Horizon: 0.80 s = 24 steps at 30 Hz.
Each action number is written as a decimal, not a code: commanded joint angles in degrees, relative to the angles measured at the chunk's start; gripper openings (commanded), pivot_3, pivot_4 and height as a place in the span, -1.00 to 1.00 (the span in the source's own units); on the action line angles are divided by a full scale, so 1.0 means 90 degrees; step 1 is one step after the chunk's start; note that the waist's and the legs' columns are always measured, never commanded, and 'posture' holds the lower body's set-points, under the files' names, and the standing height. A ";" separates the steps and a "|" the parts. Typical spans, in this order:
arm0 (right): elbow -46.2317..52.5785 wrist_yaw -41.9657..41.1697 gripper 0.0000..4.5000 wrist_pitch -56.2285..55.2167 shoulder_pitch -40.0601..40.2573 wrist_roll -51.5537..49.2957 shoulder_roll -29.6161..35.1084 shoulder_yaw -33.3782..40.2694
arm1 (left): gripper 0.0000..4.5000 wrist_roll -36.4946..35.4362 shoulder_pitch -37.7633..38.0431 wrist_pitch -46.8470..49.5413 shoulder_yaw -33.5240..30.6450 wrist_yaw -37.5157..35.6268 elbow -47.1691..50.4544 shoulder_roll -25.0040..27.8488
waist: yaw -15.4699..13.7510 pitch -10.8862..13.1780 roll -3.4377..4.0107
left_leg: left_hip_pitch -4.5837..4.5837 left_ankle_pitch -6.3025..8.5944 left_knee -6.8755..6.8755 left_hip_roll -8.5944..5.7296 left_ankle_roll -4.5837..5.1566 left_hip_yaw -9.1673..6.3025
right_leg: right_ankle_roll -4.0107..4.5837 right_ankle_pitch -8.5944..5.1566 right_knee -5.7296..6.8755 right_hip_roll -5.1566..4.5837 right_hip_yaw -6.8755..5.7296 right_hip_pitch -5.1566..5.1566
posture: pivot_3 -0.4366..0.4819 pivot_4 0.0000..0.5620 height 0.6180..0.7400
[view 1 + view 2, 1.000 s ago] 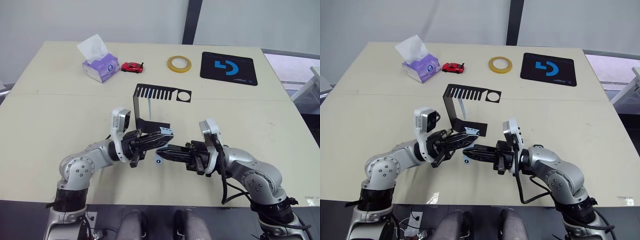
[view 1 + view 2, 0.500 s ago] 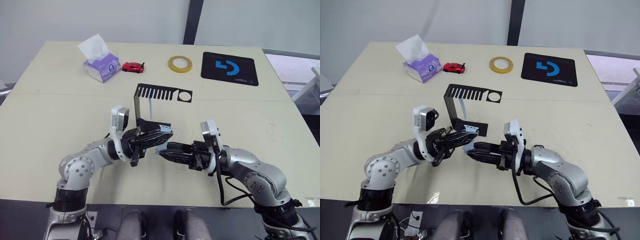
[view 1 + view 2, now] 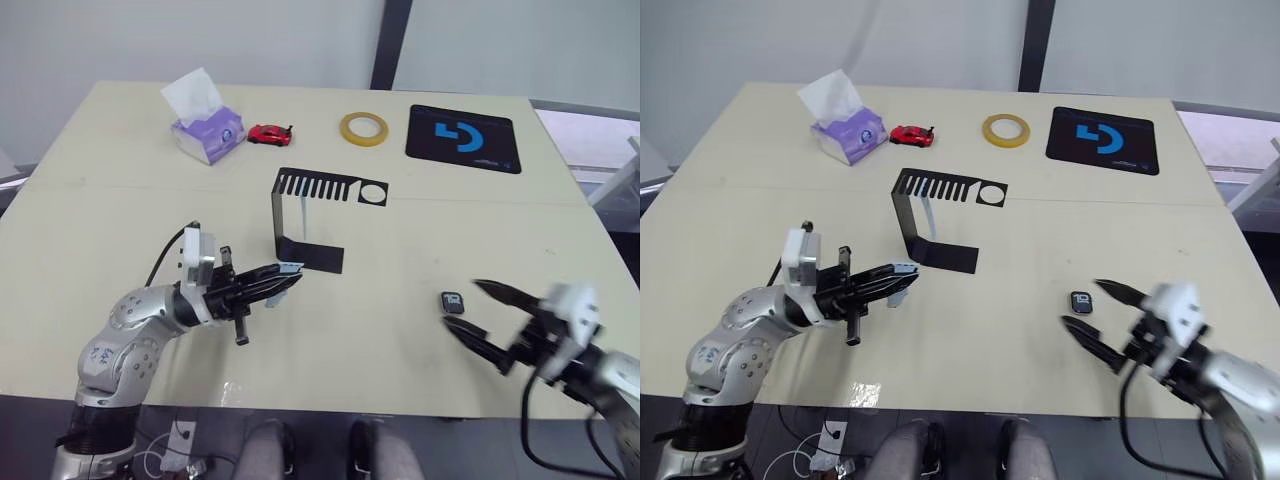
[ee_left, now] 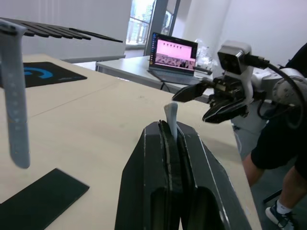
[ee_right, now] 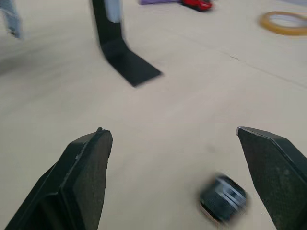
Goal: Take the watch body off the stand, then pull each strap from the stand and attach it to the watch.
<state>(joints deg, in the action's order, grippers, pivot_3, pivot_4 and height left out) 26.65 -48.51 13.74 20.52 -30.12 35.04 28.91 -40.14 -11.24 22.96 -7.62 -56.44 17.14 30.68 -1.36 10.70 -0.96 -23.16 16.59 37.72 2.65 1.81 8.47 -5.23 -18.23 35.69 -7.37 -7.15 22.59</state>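
The robot's right hand (image 3: 1092, 310) hangs low over the near right part of the cream tabletop (image 3: 420, 250) with its two black fingers spread wide, holding nothing; the watch body (image 3: 452, 301) lies flat on the tabletop just beyond the fingertips, apart from them. Over the near left, the left hand (image 3: 283, 281) has its fingers pressed together on one pale grey-blue strap (image 3: 290, 268), the strap's tip poking out past the fingertips near the foot of the stand (image 3: 305, 218). The black stand sits upright at mid-table, its slotted top pointing toward the robot's right, and the second strap (image 3: 926, 218) hangs down from that top. At the far edge lie a purple tissue box (image 3: 205, 130), a red toy car (image 3: 268, 133), a roll of yellow tape (image 3: 362, 127) and a black mousepad (image 3: 463, 138) with a blue logo, backed by a pale wall. The left wrist view adds the room beyond the table: an open laptop (image 4: 175, 58) on a grey desk, bright windows, and a person's leg and shoe (image 4: 277, 214) at the side. The right wrist view shows the watch body as a blurred dark shape between the spread fingers (image 5: 81, 182).
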 commanded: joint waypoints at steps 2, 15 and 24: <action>-0.0303 0.0189 0.96 -0.1006 0.0836 0.0434 -0.0429 0.0965 | -1.00 0.0011 0.0053 -0.0238 -0.0144 0.0000 0.0118 0.0021 | -0.0008 0.0000 0.0001 | 0.0000 -0.0001 0.0002 -0.0002 0.0004 0.0000 | -0.0002 0.0001 -0.0001 -0.0003 0.0003 -0.0002 | -0.05 -0.47 1.00; 0.0283 0.1228 0.96 -0.1061 0.2089 0.0544 -0.1662 0.0875 | -1.00 -0.0157 0.0006 -0.0017 0.0135 0.0280 0.0379 -0.0296 | 0.0060 -0.0010 0.0019 | 0.0027 0.0016 -0.0040 -0.0002 -0.0024 0.0004 | 0.0001 0.0004 -0.0005 -0.0007 0.0028 -0.0001 | -0.05 -0.47 1.00; 0.1557 0.3400 0.96 0.1792 0.0161 0.0984 -0.1580 -0.1066 | -1.00 -0.0057 -0.0330 -0.0068 0.0436 0.0252 0.0455 -0.0460 | 0.0144 -0.0013 0.0024 | 0.0035 -0.0023 -0.0054 -0.0001 -0.0022 0.0003 | 0.0020 -0.0006 0.0005 -0.0005 0.0026 0.0001 | -0.05 -0.47 1.00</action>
<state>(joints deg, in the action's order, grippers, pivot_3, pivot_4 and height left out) 38.60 -21.58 25.87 23.07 -22.59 20.47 20.67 -40.29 -13.66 23.11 -4.06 -53.61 19.29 26.56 -0.06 10.58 -0.75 -22.85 16.37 37.23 2.64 1.61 8.50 -5.05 -18.29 35.72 -7.42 -6.92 22.60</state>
